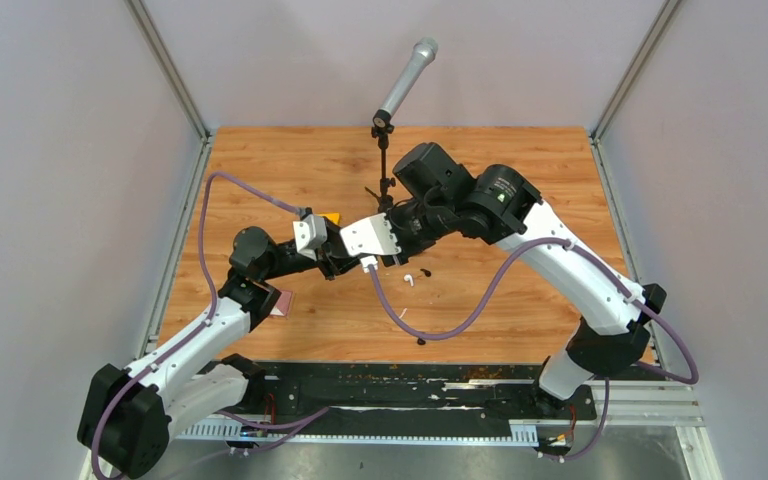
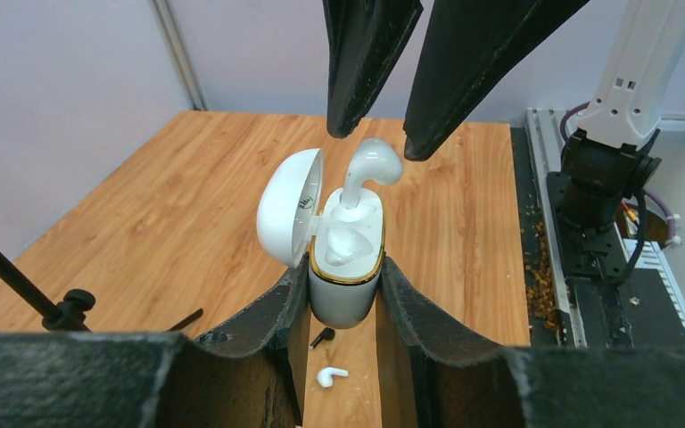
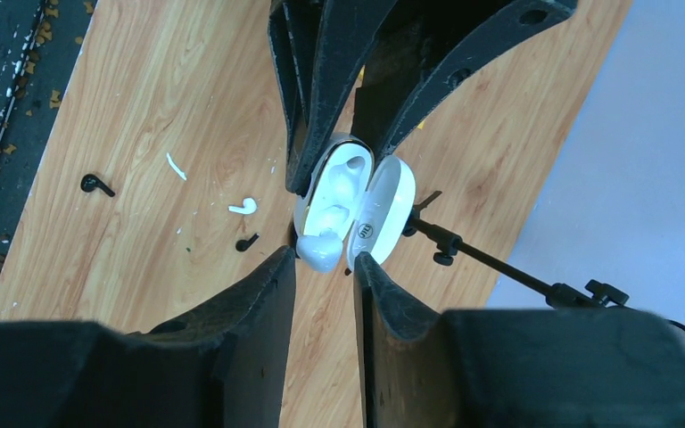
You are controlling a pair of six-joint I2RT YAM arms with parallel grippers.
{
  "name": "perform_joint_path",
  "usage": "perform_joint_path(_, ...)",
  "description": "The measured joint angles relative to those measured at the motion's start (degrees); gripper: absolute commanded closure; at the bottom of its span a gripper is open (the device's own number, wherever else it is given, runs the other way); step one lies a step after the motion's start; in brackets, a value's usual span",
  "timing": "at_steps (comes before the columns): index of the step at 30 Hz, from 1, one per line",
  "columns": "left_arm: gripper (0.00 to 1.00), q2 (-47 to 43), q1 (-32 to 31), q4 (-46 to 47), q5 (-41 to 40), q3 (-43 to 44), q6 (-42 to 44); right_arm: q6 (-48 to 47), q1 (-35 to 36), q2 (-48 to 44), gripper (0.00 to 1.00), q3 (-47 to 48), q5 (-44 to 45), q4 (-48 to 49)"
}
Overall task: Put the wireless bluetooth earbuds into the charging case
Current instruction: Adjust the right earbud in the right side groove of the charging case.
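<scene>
Our left tool is clamped on the white charging case, lid open, above the tabletop. A white earbud stands stem-down in its slot, not fully seated. The right tool flanks its head, jaws narrowly apart; we cannot tell whether they pinch it. We should push straight along the slot, gently, with the case held steady.

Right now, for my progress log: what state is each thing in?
Charging case: lid open, clamped in left gripper.
White earbud: partly seated, head protruding.
Right gripper: at that earbud, grip unclear.
Second white earbud: loose on table.
Two black earbuds: loose on table.
</scene>
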Motion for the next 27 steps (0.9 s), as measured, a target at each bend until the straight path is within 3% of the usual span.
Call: perform_joint_path(27, 1.00, 0.22, 0.04, -2.12, 1.42, 0.02, 3.13, -4.85, 0.00, 0.94, 0.77, -2.25, 0.48, -1.38)
